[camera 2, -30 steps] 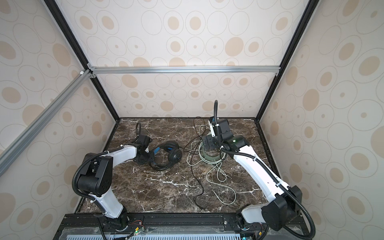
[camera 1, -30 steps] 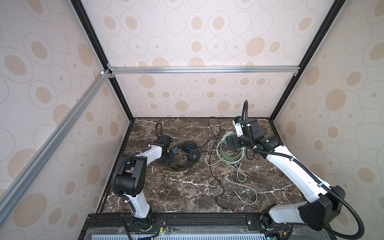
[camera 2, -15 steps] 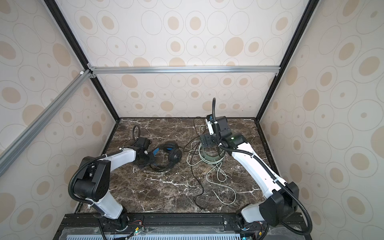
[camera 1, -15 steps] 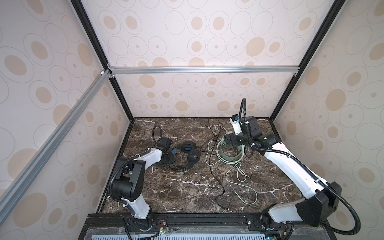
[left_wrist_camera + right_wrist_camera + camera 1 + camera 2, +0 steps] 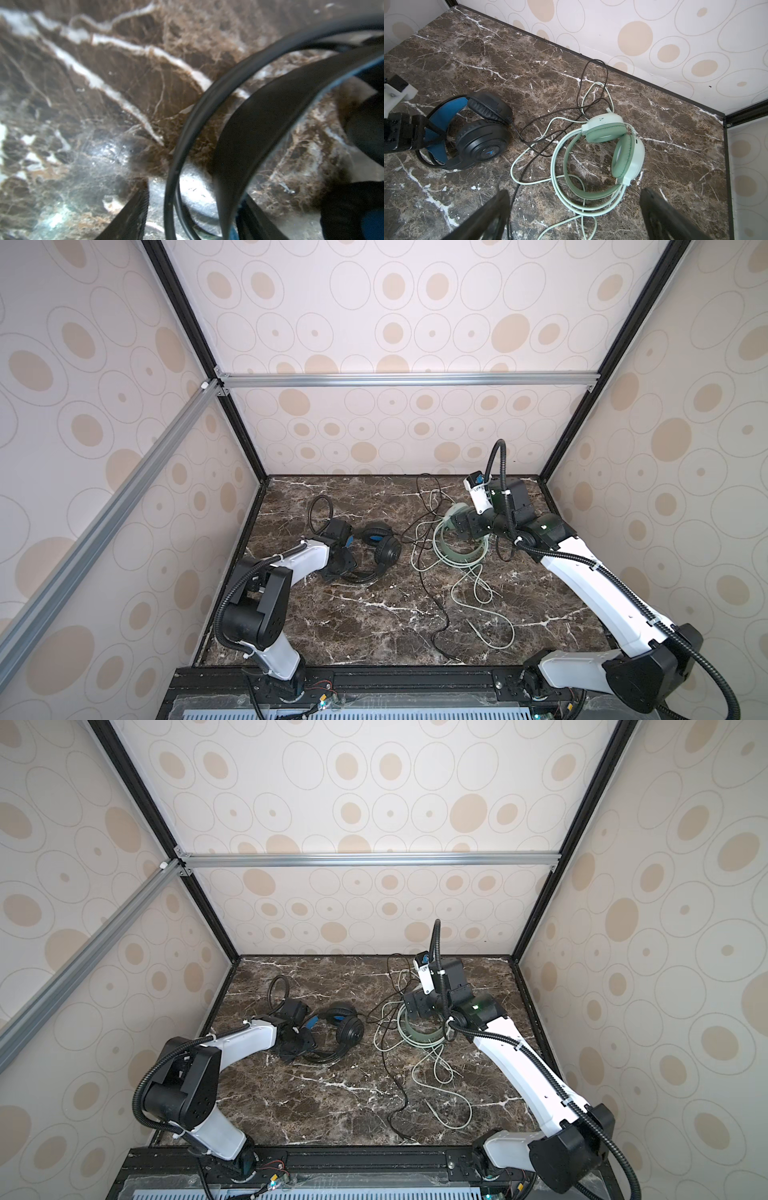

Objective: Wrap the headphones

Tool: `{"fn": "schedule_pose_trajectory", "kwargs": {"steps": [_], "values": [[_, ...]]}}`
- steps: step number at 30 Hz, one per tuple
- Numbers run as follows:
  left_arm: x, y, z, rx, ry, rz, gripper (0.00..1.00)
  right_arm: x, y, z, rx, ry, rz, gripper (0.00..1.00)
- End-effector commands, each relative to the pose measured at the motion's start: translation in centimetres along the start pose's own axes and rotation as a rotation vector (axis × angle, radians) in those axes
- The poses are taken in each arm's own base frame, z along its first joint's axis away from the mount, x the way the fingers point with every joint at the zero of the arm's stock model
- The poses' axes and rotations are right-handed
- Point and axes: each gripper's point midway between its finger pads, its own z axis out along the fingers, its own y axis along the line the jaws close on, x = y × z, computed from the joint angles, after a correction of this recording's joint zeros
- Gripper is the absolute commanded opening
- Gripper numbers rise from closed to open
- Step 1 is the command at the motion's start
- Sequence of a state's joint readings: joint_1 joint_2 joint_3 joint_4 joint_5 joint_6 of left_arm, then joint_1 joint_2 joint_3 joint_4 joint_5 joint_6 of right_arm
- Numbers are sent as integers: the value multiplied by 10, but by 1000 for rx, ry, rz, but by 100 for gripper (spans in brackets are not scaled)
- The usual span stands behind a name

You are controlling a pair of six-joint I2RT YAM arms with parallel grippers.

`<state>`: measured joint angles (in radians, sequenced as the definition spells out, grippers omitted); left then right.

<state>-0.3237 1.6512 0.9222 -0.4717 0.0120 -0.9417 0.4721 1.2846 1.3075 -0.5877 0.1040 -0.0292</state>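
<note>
Jaws on the low left arm (image 5: pixel 303 560) loosely straddle the headband of the black headphones (image 5: pixel 386 551) (not clamped); the right arm's (image 5: pixel 582 572) gape wide over the mint-green headphones (image 5: pixel 629 158).

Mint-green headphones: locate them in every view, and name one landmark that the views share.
In a top view: green headphones lie right of centre, toward the back of the table.
In a top view: same spot, just right of centre.
Left wrist: not in it.
Right wrist: middle right.
Landmark: black headphones, visible in all four views and left of the green pair in both top views.
</note>
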Motion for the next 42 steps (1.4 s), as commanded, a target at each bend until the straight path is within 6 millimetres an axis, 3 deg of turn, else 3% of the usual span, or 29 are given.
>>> {"fn": "schedule_pose_trajectory", "kwargs": {"steps": [1,7,13,15,18,21,26,29,33,42], "values": [[17,10,6,-88,16,-27,62,-6,4,-10,-18,-45,-23,100],[28,16,18,-155,23,-33,46,-6,7,-24,-15,-81,-53,100],[23,19,20,-200,2,-15,7,-3,19,-35,-52,-104,-68,100],[13,14,12,-192,-34,1,0,-2,18,-38,-49,-110,-72,100],[-18,1,-15,-195,-133,58,0,0,20,-41,-61,-112,-74,100],[-57,-17,-55,-173,-241,115,0,3,29,-42,-114,-104,-66,100],[-129,-37,-139,-138,-416,180,0,-5,57,-49,-289,-115,-62,100],[-161,-47,-187,-127,-518,240,0,-17,67,-54,-351,-160,-39,100],[-178,-61,-223,-93,-613,347,0,-33,76,-51,-410,-200,15,100],[-197,-84,-263,78,-671,435,0,-70,85,-44,-463,-245,60,100]]}}
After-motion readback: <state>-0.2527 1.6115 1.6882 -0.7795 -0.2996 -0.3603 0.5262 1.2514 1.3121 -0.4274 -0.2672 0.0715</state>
